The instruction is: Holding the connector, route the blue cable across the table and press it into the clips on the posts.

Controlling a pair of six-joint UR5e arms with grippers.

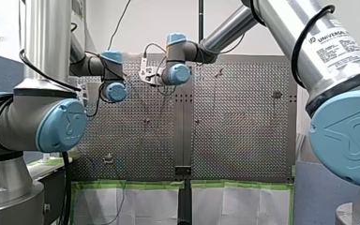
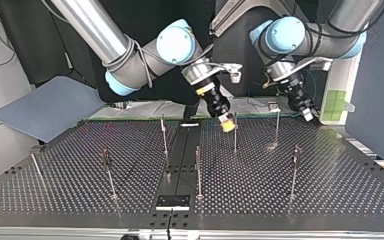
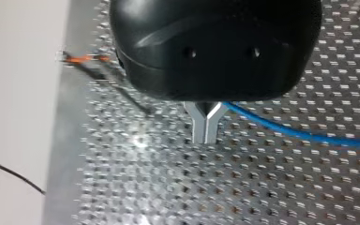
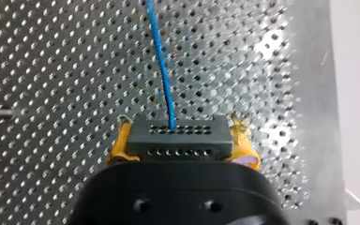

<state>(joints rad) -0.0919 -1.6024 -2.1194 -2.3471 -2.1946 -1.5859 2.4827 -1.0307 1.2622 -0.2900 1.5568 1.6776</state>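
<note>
connector point(image 4: 180, 136) clamped between right gripper's point(image 4: 183, 141) yellow pads point(image 4: 121, 146). cable point(image 4: 161, 61) runs straight ahead from it over the table point(image 4: 51, 70). left gripper point(image 3: 205, 127): metal fingers point(image 3: 198, 124) pinched together on the cable, which trails off to one side.

The cable point(image 4: 161, 56) is blue, connector point(image 4: 180, 136) grey, pads point(image 4: 121, 146) yellow, table point(image 4: 51, 70) silver and perforated.

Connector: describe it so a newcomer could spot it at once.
Find the perforated table, then my right gripper over it. Clamped between its yellow pads sits the connector: a dark grey block with rows of small holes, the only thing the blue cable runs into.
</note>
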